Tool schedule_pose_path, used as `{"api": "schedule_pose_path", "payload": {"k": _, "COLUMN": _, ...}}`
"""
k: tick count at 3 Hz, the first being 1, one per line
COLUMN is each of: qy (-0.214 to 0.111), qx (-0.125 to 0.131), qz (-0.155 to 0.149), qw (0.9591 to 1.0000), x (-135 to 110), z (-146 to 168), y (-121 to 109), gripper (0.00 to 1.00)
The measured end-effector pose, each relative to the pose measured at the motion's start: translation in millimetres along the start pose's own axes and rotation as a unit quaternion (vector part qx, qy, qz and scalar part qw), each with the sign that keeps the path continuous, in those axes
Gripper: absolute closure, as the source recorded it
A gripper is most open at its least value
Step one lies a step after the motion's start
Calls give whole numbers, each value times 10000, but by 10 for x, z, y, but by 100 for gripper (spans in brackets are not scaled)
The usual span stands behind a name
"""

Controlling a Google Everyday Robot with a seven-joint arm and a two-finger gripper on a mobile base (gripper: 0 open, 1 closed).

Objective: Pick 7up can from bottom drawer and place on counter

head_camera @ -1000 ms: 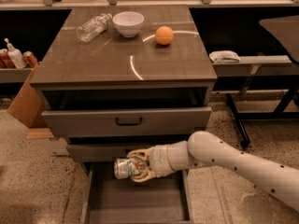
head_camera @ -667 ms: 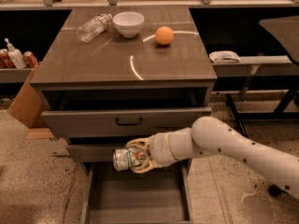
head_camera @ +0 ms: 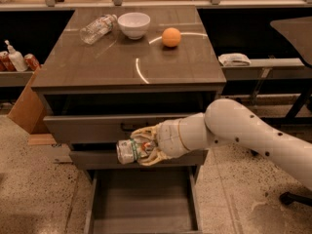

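Note:
My gripper [head_camera: 141, 147] is shut on the 7up can [head_camera: 127, 150], a green-and-white can held sideways with its silver end pointing left. The can hangs in the air in front of the grey drawer fronts, above the open bottom drawer [head_camera: 141, 206], whose bare grey floor shows below. The counter [head_camera: 97, 65] is the glossy brown-grey slab with curved white glare streaks, above and behind the can. My white arm [head_camera: 243, 130] reaches in from the right.
On the counter lie a clear plastic bottle [head_camera: 97, 28], a white bowl [head_camera: 134, 24] and an orange [head_camera: 171, 37]. Red cans [head_camera: 30, 61] and a white bottle [head_camera: 14, 57] stand on a shelf at the left. A cardboard box [head_camera: 27, 101] sits left of the cabinet.
My gripper has lifted the can higher and slightly left, from just over the drawer to level with the middle drawer fronts.

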State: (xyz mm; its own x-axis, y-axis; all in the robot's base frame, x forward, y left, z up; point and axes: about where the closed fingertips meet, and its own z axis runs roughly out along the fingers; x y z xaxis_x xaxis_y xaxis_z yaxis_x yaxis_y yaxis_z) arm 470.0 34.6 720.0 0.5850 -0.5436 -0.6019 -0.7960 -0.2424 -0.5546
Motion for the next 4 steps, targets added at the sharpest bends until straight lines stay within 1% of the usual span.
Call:
{"api": "schedule_pose_path", "payload": {"k": 1, "qy": -26, "qx": 83, "qz": -8, "qw": 10000, "x": -11, "z": -96, "y": -189, "gripper": 100}}
{"api": "schedule_pose_path", "payload": {"k": 2, "qy": 106, "qx": 113, "qz": -157, "qw": 9998, "x": -63, "z": -341, "y": -598, "gripper": 100}}
{"api": "schedule_pose_path", "payload": {"k": 3, "qy": 300, "qx": 319, "qz": -357, "qw": 9984, "x": -144, "z": -728, "y": -1191, "gripper": 100}}
{"api": "schedule_pose_path", "payload": {"k": 4, "qy": 383, "qx": 512, "qz": -260, "qw": 9976, "x": -79, "z": -929, "y": -1622, "gripper": 100}}
